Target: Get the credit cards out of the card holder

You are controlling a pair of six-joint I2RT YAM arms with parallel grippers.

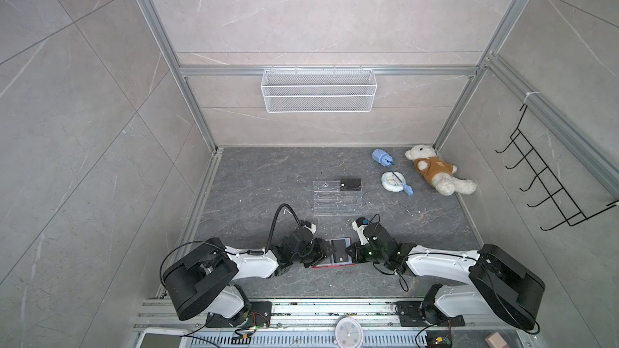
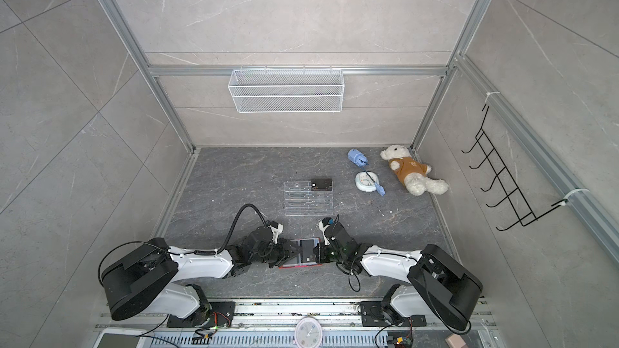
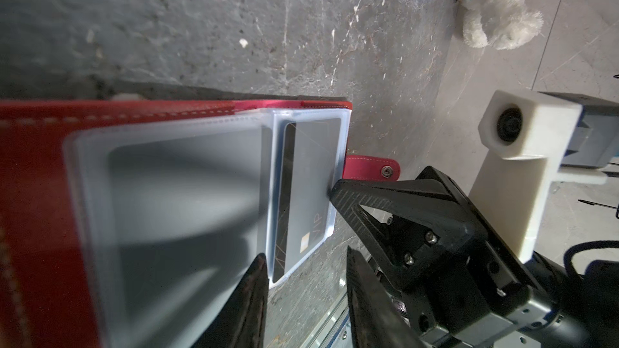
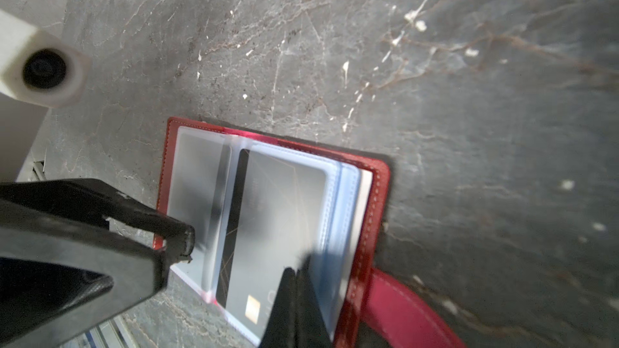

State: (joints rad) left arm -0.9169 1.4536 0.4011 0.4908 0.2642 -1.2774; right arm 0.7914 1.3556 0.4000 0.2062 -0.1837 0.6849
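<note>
The red card holder (image 1: 331,265) lies open on the table between my two grippers. A black credit card (image 4: 281,212) marked "VIP" sits inside its clear sleeve. My right gripper (image 4: 295,271) is shut, its tips resting on that sleeve beside the snap tab (image 3: 371,169). My left gripper (image 3: 305,257) is open at the sleeve's end; one fingertip (image 3: 259,262) touches the page edge, and the sleeved card's corner and the table show between the fingers. Another black credit card (image 1: 350,183) stands on the top tier of the clear acrylic stand (image 1: 336,200). Both top views show the grippers meeting over the holder (image 2: 298,266).
A teddy bear (image 1: 435,170), a blue gadget (image 1: 382,157) and a round white dial (image 1: 391,180) lie at the back right. A wire basket (image 1: 318,90) hangs on the back wall, a black hook rack (image 1: 549,179) on the right wall. A round clock (image 1: 349,331) sits by the front rail.
</note>
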